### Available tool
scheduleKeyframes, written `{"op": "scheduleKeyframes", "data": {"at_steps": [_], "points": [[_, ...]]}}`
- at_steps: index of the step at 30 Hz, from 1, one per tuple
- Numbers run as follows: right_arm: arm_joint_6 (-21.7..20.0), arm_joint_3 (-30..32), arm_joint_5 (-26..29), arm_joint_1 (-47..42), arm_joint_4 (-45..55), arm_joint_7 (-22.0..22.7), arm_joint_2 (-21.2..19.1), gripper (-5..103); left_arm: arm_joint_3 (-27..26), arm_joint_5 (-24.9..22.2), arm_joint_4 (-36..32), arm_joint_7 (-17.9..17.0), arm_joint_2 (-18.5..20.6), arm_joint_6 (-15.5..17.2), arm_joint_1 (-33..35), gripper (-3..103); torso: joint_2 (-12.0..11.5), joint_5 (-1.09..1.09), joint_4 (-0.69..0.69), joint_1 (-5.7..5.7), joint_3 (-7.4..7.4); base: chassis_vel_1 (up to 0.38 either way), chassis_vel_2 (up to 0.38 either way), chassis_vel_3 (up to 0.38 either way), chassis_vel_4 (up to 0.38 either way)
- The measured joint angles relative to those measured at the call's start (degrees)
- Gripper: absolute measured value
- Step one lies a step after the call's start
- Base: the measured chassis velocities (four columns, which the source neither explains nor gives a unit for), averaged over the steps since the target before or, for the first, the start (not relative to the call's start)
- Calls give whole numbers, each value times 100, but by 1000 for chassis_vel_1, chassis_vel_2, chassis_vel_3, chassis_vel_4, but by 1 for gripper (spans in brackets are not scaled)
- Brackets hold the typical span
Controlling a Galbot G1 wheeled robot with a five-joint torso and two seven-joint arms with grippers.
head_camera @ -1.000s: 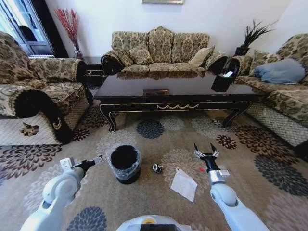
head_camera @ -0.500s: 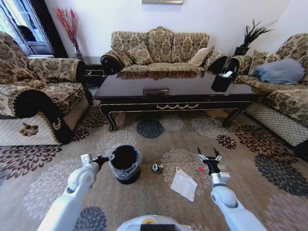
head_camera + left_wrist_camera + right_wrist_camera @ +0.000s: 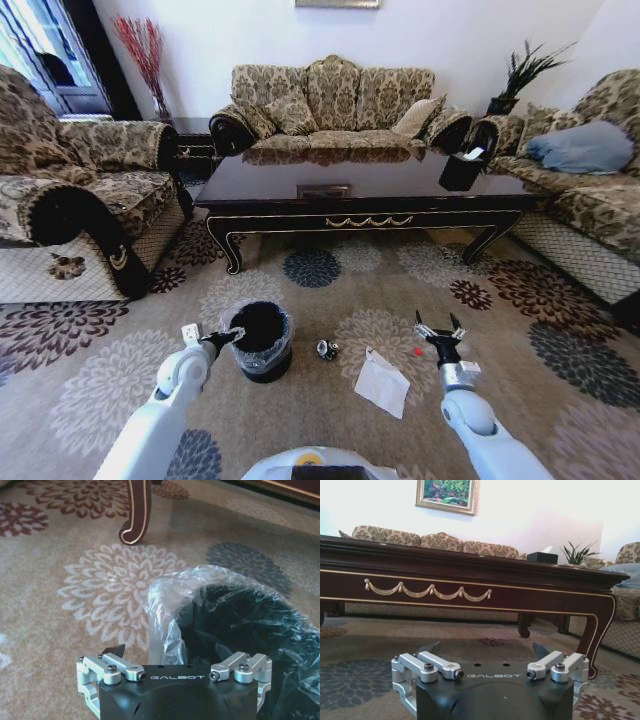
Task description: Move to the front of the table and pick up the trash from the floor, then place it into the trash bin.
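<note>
we judge pickup not yet begun: left gripper [image 3: 228, 335], fingers apart, sits at the trash bin [image 3: 259, 340] rim; right gripper [image 3: 439, 331], spread, hovers beside paper sheet [image 3: 382, 383], needing descent.

Glossy wood table [image 3: 370, 190], crinkly clear-plastic-lined trash bin [image 3: 259, 341]

Floral carpet [image 3: 330, 420]; on it: bin [image 3: 260, 340], foil ball [image 3: 326, 350], paper [image 3: 382, 383]
</note>
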Motion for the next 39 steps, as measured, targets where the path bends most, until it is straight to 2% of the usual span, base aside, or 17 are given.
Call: {"op": "scheduleKeyframes", "data": {"at_steps": [6, 7, 10, 13, 15, 16, 18, 19, 22, 23, 25, 28, 29, 32, 33, 35, 39], "points": [[1, -17, -38, 8, -40, 3, 23, 100, 1, 44, 149, 0, -49, -23, 11, 100, 0, 0, 0, 0, 0, 0, 0, 0, 0], [7, -17, -48, 4, -47, 2, 29, 100, 1, 48, 169, 6, -57, -27, 10, 103, 0, 0, 0, 0, 0, 0, 0, 0, 0], [19, -16, -58, -4, -58, 1, 33, 100, 1, 54, 198, 18, -64, -36, 4, 100, 0, 0, 0, 0, 0, 0, 0, 0, 0], [33, -15, -63, -7, -63, -1, 34, 100, 0, 90, 251, 49, -73, -73, -15, 90, 0, 0, 0, 0, 0, 0, 0, 0, 0], [39, -12, -65, -7, -64, -2, 33, 100, 2, 137, 314, 81, -89, -104, -38, 79, 0, 0, 0, 0, 0, 0, 0, 0, 0], [41, -11, -65, -7, -64, -3, 31, 100, 5, 152, 345, 89, -99, -116, -50, 79, 0, 0, 0, 0, 0, 0, 0, 0, 0], [43, -10, -66, -8, -64, -4, 27, 100, 19, 184, 410, 124, -124, -144, -80, 69, 0, 0, 0, 0, 0, 0, 0, 0, 0], [43, -10, -66, -8, -64, -4, 27, 100, 19, 184, 410, 124, -124, -144, -80, 69, 0, 0, 0, 0, 0, 0, 0, 0, 0], [43, -9, -79, -10, -65, -3, 27, 100, 39, 229, 482, 138, -150, -168, -110, 52, 0, 1, -1, 0, 0, 0, 0, 0, 0], [43, -9, -79, -10, -65, -3, 27, 100, 39, 229, 482, 138, -150, -168, -110, 52, 0, 1, -1, 0, 0, 0, 0, 0, 0], [44, -14, -85, -8, -75, -4, 27, 100, 47, 273, 496, 150, -154, -188, -112, 41, 1, 1, 0, 0, 0, 0, 0, 0, 0], [45, -20, -91, -4, -83, -4, 28, 100, 49, 315, 496, 153, -154, -205, -108, 36, 0, 1, -1, 0, 0, 0, 0, 0, 0], [48, -26, -99, 4, -93, -4, 29, 100, 49, 353, 493, 154, -149, -226, -95, 25, 1, 1, 0, 0, 0, 0, 0, 0, 0], [52, -32, -104, 12, -111, -4, 31, 100, 40, 383, 482, 154, -141, -234, -75, 25, 1, 1, 0, 0, 0, 0, 0, 0, 0], [53, -34, -105, 15, -118, -4, 32, 100, 31, 390, 471, 153, -137, -235, -61, 15, 0, 1, 0, 0, 0, 0, 0, 0, 0], [54, -39, -105, 24, -126, -5, 35, 100, -25, 409, 417, 116, -115, -229, 7, 6, 1, 2, 1, 0, 0, 0, 0, 0, 0], [54, -53, -105, 46, -142, -5, 37, 100, -102, 405, 288, 113, -79, -215, 128, 3, 0, -3, 3, 0, 0, 0, 0, 0, 0]]}}
